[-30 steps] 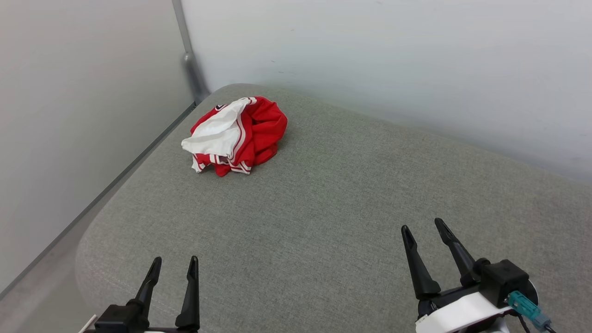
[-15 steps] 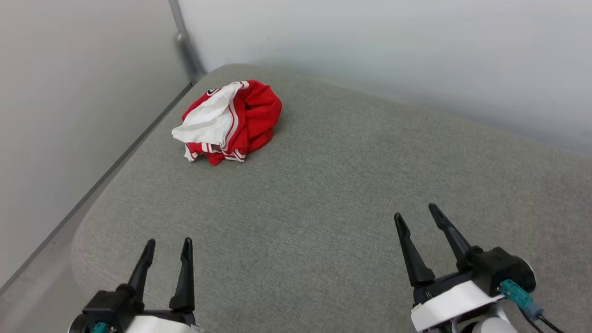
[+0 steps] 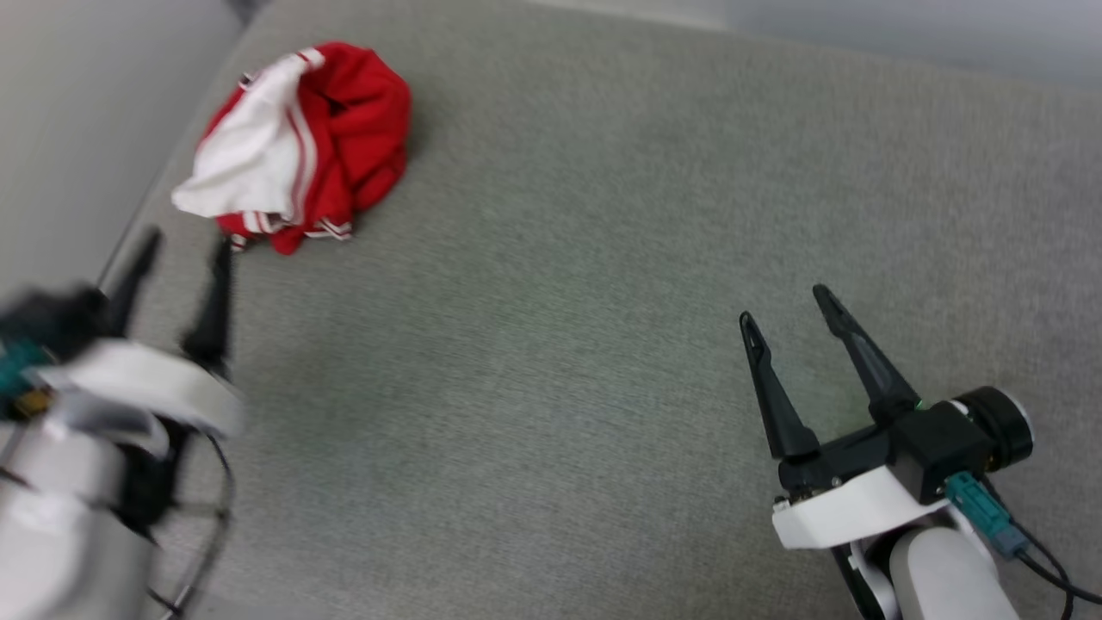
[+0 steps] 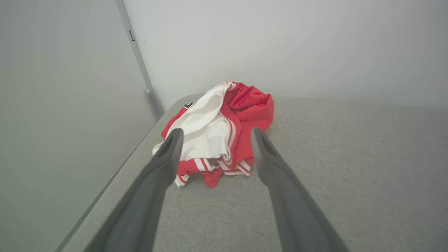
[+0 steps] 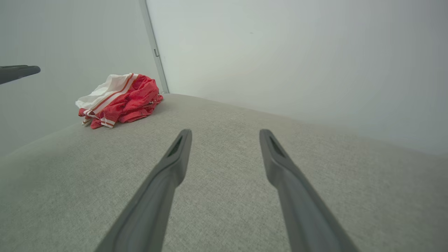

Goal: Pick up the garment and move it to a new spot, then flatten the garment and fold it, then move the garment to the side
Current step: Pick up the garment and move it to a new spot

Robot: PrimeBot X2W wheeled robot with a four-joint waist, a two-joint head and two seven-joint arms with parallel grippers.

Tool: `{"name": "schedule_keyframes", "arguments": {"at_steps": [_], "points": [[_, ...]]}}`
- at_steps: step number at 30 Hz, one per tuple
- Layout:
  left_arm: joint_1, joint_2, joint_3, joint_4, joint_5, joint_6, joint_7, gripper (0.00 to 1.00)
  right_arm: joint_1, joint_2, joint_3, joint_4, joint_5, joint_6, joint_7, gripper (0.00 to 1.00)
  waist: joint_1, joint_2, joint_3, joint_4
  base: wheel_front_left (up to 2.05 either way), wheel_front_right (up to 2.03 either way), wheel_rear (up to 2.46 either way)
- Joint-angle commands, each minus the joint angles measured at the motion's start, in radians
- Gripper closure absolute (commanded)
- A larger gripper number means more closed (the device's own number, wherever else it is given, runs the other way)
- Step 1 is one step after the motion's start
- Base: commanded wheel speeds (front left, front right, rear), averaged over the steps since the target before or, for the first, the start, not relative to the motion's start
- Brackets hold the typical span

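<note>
The garment (image 3: 301, 146), a crumpled heap of red cloth with a white panel and red-white striped trim, lies at the far left corner of the grey cushion (image 3: 551, 344). My left gripper (image 3: 189, 241) is open and blurred, with its tips just short of the heap's near edge. In the left wrist view the left gripper (image 4: 216, 131) frames the garment (image 4: 213, 136) between its spread fingers without touching it. My right gripper (image 3: 782, 306) is open and empty, far to the right over bare cushion. In the right wrist view the right gripper (image 5: 225, 132) points along the cushion, and the garment (image 5: 119, 99) lies far left.
Pale walls (image 4: 280, 45) rise right behind the cushion and along its left side, meeting at a metal corner strip (image 4: 140, 59) behind the garment. The cushion's rounded left edge (image 4: 115, 175) drops into a narrow gap. One finger of the left gripper (image 5: 17, 71) pokes in at the right wrist view's left edge.
The head camera has tilted down, shifting the whole picture. My left gripper has reached forward, close to the garment's near edge. The garment has barely moved, and my right gripper has shifted and come lower.
</note>
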Motion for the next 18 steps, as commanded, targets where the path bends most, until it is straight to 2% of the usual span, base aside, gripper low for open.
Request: {"name": "schedule_keyframes", "arguments": {"at_steps": [1,6,10,11,14,18], "points": [[-0.086,0.063,-0.020,0.032,-0.059,0.001,0.059,0.00,-0.024,-0.008,-0.005,-0.019,-0.011,0.000,-0.002,0.00,-0.0001,0.0000,0.107,-0.068,0.00,0.00,0.00],[-0.258,0.301,-0.133,0.097,-0.195,0.001,0.283,0.00,-0.050,-0.019,-0.015,-0.062,-0.021,0.000,-0.002,0.00,-0.0001,0.0000,0.197,-0.120,0.00,0.00,0.00],[-0.341,0.420,-0.206,0.116,-0.344,0.001,0.454,0.00,-0.059,-0.018,-0.022,-0.085,-0.021,0.000,-0.002,0.00,-0.0001,0.0000,0.252,-0.158,0.00,0.00,0.00],[-0.341,0.420,-0.206,0.116,-0.344,0.001,0.454,0.00,-0.059,-0.018,-0.022,-0.085,-0.021,0.000,-0.002,0.00,-0.0001,0.0000,0.252,-0.158,0.00,0.00,0.00],[-0.386,0.496,-0.254,0.107,-0.471,0.001,0.569,0.00,-0.064,-0.017,-0.025,-0.091,-0.021,0.000,-0.002,0.00,-0.0001,0.0000,0.283,-0.182,0.00,0.00,0.00],[-0.414,0.560,-0.295,0.115,-0.603,0.001,0.695,0.00,-0.069,-0.014,-0.028,-0.091,-0.015,0.000,-0.002,0.00,-0.0001,0.0000,0.317,-0.206,0.00,0.00,0.00]]}}
